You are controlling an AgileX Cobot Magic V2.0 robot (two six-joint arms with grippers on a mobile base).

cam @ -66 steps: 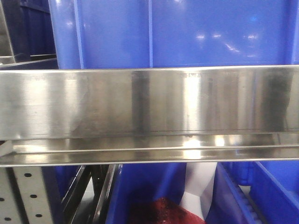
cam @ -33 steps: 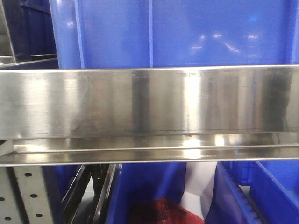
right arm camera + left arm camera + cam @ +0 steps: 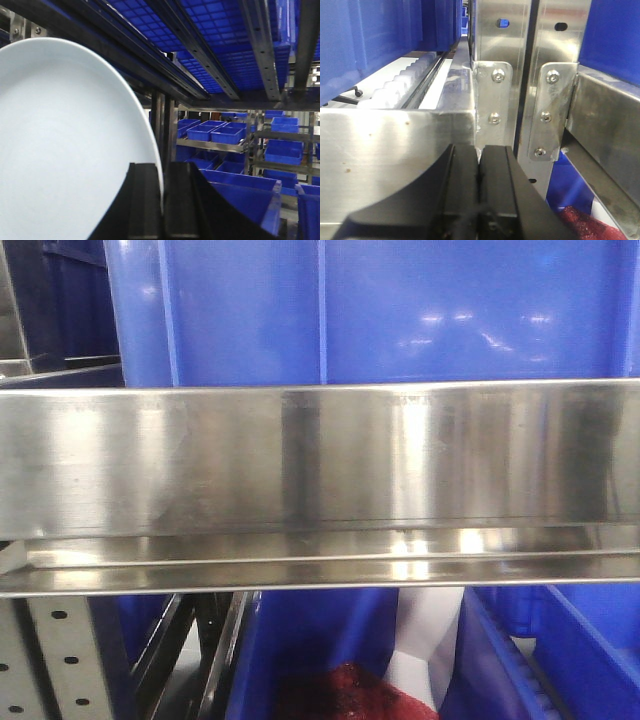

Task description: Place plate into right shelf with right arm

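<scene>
The right arm's black angular gripper (image 3: 162, 200) is clamped on the rim of one round, shallow white plate (image 3: 65, 145), with its two fingers (image 3: 142, 200) on either side of the plate's right edge. The plate stands on edge and fills the left of the right wrist view. Its upper edge runs close under the slanting steel rails (image 3: 195, 50) of the shiny stainless-steel shelf rack (image 3: 320, 460); I cannot tell whether they touch. To the right of the plate there is open room between those rails and the rim of a blue plastic bin (image 3: 245, 190) below.

The left arm's black gripper (image 3: 480, 200) has its two fingers pressed together on nothing, just before a steel corner. Beside it stand two bolted brackets (image 3: 492, 100) with five screws between them.

In the front view, one broad rail spans the frame. One large blue tub (image 3: 380, 310) sits above it and a dark red item (image 3: 340, 690) lies below.
</scene>
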